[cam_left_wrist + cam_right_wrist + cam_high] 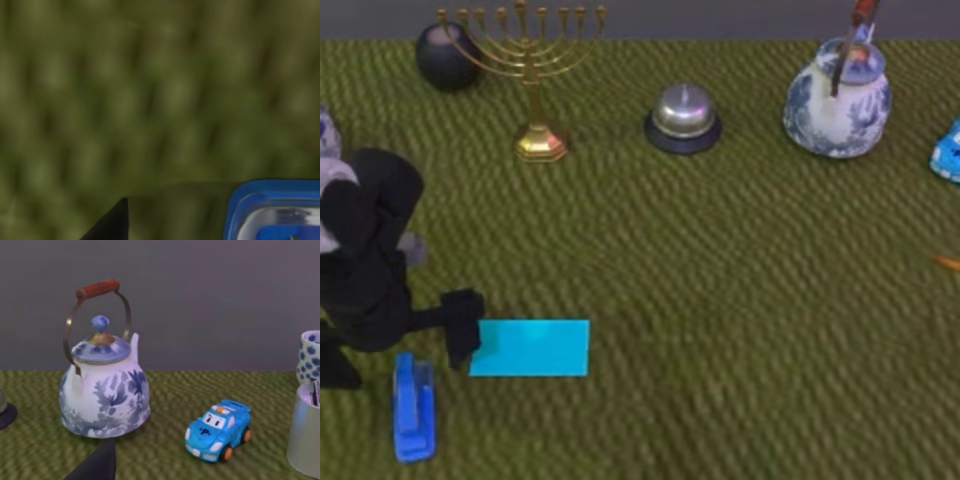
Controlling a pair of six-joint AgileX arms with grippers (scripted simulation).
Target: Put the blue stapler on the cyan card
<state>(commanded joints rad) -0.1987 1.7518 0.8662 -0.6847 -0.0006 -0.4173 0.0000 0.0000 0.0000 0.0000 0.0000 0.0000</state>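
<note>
Left arm poised by the blue stapler, grasp not yet made

Blue stapler (414,410) lies at seven o'clock of the cyan card (532,347), off it; left gripper (462,328) covers the card's nine-o'clock edge, finger state I cannot tell. Best to drop squarely across its narrow body, then lift clear before carrying

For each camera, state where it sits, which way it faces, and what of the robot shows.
Top view: above the table, looking down; left arm and left gripper by the card and stapler.
Left wrist view: close over the cloth; a dark finger tip, stapler corner.
Right wrist view: low, facing kettle and toy car; finger tip.
Shared: stapler; kettle, car.
</note>
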